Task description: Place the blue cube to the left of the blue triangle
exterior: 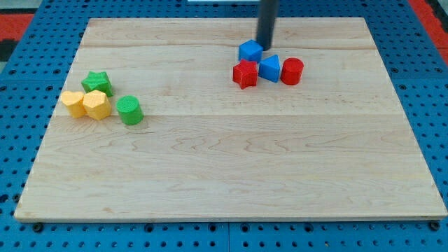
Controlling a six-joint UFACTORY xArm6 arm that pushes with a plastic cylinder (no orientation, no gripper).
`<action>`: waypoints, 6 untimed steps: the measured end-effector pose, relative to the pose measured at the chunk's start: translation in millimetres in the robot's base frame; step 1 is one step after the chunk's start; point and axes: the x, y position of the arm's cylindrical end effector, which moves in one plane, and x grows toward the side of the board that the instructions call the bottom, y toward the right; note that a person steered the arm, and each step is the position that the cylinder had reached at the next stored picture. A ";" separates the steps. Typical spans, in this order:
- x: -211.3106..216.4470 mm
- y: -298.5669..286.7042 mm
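Observation:
The blue cube (250,50) sits near the view's top, right of centre. The blue triangle (270,68) lies just below and to the right of it, touching or nearly touching. A red star-shaped block (245,73) sits directly left of the triangle, below the cube. A red cylinder (292,71) sits right of the triangle. My tip (264,45) is at the cube's upper right edge, touching or almost touching it, above the triangle.
A group stands at the view's left: a green star (97,83), a yellow heart-like block (72,103), a yellow hexagon (96,105) and a green cylinder (129,110). The wooden board (231,175) ends at blue pegboard on all sides.

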 end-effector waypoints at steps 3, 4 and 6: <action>-4.8 -60.6; -2.2 -67.4; 31.3 -58.5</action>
